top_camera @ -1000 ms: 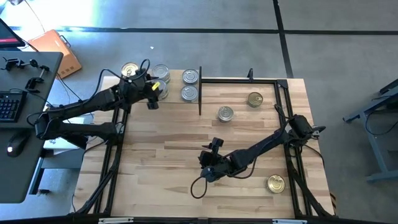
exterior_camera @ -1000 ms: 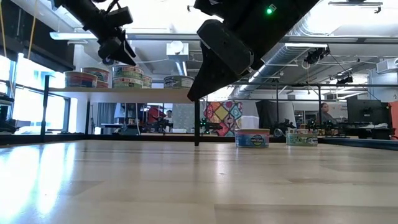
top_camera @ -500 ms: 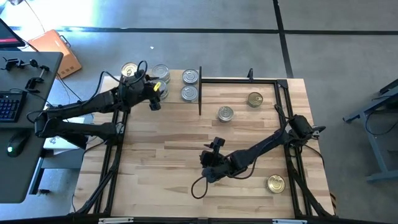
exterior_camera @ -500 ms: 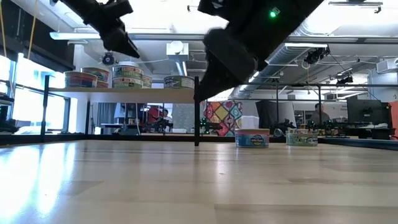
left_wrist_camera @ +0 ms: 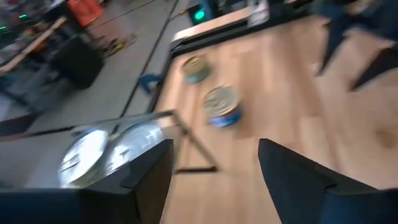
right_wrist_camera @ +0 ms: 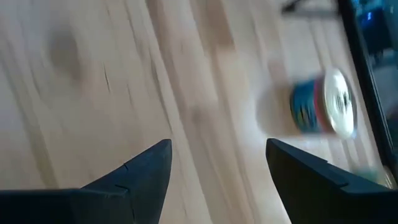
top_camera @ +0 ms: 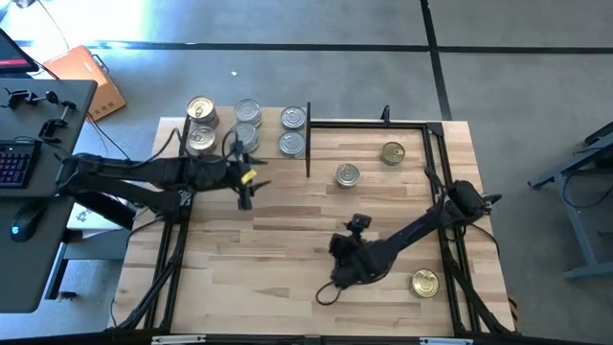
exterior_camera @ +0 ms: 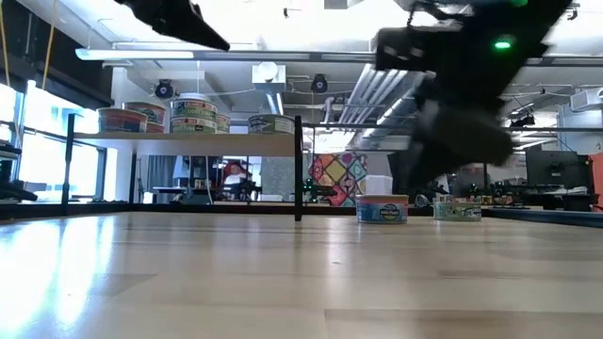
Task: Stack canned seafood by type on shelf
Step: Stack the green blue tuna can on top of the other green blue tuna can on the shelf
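The canned seafood still loose on the table numbers three tins, and the nearest is a gold-topped tin at the front right corner. It lies just to the right of the right gripper, which hangs low over the front of the table with its fingers spread and nothing between them; the right wrist view shows the silver-topped tin ahead and to one side of the open fingers. By my reading the right arm is far the closer to it, and a round tin has no long axis to line up on. The arm's own cable loops on the wood near the gripper, but nothing stands between gripper and tin.

Farther back sits a silver-topped tin with another gold-topped tin beyond it. The left gripper hangs left of the silver one, also open and empty.

At the far left the shelf already carries more than six tins in gold and silver groups.
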Controlling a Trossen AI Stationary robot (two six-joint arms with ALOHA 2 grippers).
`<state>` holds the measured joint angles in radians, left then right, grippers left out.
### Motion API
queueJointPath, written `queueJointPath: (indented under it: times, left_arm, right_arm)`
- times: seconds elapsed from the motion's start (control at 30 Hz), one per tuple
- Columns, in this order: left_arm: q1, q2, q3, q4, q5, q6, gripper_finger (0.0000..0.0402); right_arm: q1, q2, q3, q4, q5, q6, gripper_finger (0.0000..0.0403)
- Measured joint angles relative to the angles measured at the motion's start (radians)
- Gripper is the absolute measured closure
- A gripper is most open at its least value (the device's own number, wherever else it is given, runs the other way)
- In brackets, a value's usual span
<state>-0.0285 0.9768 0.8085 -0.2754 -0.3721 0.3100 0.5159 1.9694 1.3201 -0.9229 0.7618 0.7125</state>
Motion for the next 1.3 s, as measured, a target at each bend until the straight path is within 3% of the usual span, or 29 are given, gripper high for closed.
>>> queueJointPath:
  times: [0.23,0.37,0.67,0.83,0.93,1.1,1.3]
  left_arm:
    - [-0.129,0.146,0.0,0.142,0.008,-0.034,0.019]
    - [-0.182,0.269,0.0,0.244,0.025,-0.039,0.0192]
    - [-0.26,0.535,0.0,0.511,0.061,-0.039,0.0193]
    - [-0.287,0.638,-0.001,0.619,0.061,-0.046,0.0193]
    - [-0.302,0.685,-0.001,0.676,0.06,-0.073,0.0193]
    - [-0.332,0.726,-0.001,0.692,0.06,-0.082,0.0193]
    - [-0.358,0.729,-0.001,0.693,0.06,-0.091,0.0193]
  right_arm:
    - [0.071,0.0,0.0,-0.374,-0.073,0.27,0.0149]
    - [0.122,-0.014,-0.012,-0.489,-0.085,0.391,0.0149]
    - [0.226,-0.316,-0.305,-0.343,-0.17,0.579,0.0154]
    - [0.216,-0.532,-0.51,-0.118,-0.117,0.617,0.0155]
    - [0.144,-0.629,-0.65,0.099,-0.075,0.506,0.0155]
    - [-0.071,-0.699,-0.857,0.51,-0.006,0.084,0.0155]
    - [-0.418,-0.699,-0.865,0.584,0.006,-0.24,0.0156]
